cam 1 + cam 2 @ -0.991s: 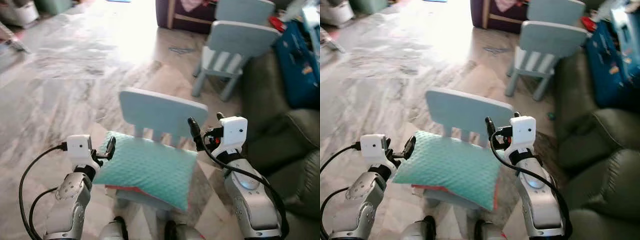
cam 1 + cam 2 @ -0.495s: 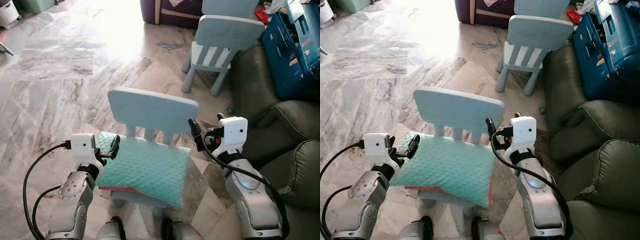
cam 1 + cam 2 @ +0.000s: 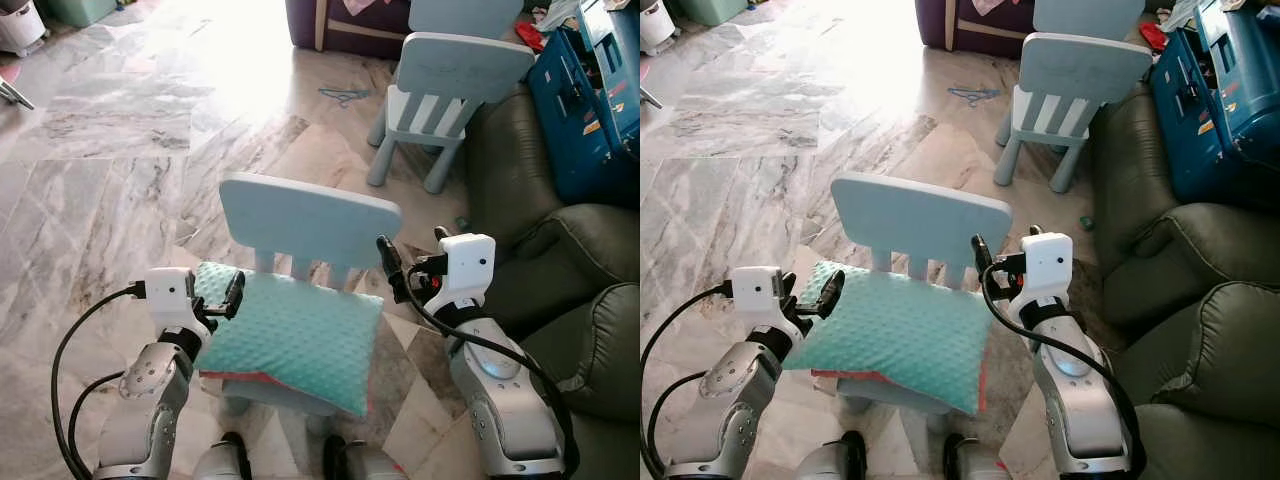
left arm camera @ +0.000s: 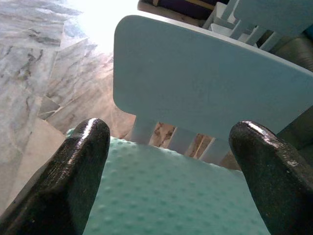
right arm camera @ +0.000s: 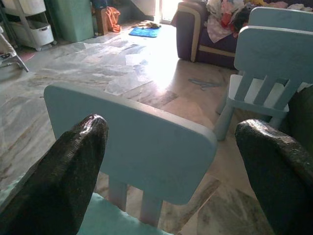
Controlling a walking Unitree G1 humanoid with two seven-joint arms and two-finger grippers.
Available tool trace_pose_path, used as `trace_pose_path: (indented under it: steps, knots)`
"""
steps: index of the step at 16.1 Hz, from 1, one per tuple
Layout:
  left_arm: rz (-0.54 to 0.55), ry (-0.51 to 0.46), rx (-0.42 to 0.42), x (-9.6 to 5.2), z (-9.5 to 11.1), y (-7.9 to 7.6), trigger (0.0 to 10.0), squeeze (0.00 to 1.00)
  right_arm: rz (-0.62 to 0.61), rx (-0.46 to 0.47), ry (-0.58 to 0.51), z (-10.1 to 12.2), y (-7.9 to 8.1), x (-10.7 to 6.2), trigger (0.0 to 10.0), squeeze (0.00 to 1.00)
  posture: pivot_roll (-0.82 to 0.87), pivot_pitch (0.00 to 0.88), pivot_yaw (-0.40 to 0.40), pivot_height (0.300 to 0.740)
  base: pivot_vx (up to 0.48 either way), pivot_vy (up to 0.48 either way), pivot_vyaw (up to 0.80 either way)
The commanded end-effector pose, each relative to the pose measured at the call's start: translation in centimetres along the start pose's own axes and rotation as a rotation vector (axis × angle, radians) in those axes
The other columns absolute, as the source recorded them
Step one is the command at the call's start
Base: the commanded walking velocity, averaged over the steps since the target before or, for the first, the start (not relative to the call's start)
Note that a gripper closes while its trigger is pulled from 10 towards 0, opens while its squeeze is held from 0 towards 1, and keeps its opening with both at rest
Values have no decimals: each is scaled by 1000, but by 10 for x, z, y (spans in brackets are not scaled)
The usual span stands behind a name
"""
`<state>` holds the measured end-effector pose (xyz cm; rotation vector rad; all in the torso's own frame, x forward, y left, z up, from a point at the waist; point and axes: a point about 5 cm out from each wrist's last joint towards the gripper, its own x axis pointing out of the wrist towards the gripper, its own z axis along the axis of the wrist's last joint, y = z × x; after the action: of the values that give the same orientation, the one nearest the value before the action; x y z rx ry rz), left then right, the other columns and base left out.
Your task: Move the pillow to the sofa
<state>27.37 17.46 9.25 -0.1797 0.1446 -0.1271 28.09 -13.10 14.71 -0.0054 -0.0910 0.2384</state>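
A teal dotted pillow [image 3: 290, 340] with a red underside lies on the seat of a small light-blue chair [image 3: 310, 222] right in front of me. My left gripper [image 3: 216, 300] is open at the pillow's left corner. In the left wrist view the pillow [image 4: 166, 200] spreads between and below the wide-apart fingers [image 4: 83, 161]. My right gripper [image 3: 412, 250] is open and hovers by the chair's right side, just above the pillow's right corner. The dark green sofa [image 3: 570, 270] stands at my right.
A second light-blue chair [image 3: 450, 85] stands farther back beside the sofa. A blue case [image 3: 590, 110] rests on the sofa's far end. A purple couch [image 3: 350, 20] is at the back. Marble floor [image 3: 120, 170] stretches to the left.
The camera has shifted and the picture is sharper, so more of the sofa shows. Both grippers stay open on either side of the pillow, and the pillow has not moved.
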Motion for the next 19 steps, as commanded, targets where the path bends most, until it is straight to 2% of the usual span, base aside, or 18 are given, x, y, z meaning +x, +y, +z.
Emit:
trace_pose_path:
  steps: [1, 19]
  knots:
    - [-5, 15, 1, -3, -3, -1, 10000, 0, 0, 0, 0, 1, -1, -2, 10000, 0, -29, 239, -61, 740, 0, 0, 0]
    - [-46, 23, -15, -4, -3, -6, 10000, 0, 7, 3, 10, -1, 1, -2, 10000, 0, -25, 237, -59, 740, 0, 0, 0]
